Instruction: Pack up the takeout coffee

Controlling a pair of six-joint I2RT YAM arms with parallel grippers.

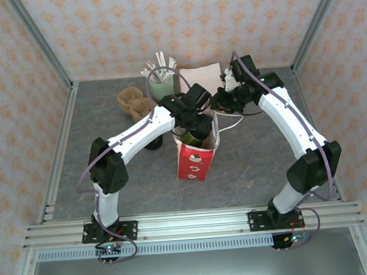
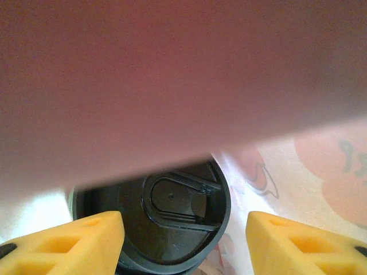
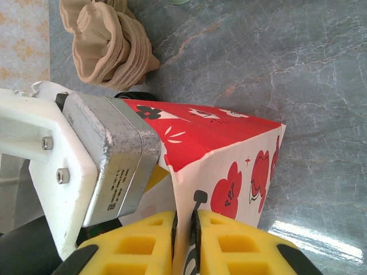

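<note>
left end effector [image 2: 184, 220] open, over takeout coffee [image 2: 155, 229]

Item: small dark olive-black paper cup with a round black plastic lid [image 2: 166, 226]
Lid: fitted on the rim, with a raised oval sip tab on top
Pose: upright, lid facing up
Place: inside the red and white paper bag [image 1: 194, 162], below its open mouth and close to one printed wall
Bag: stands on the grey tabletop [image 1: 267, 163]
</note>
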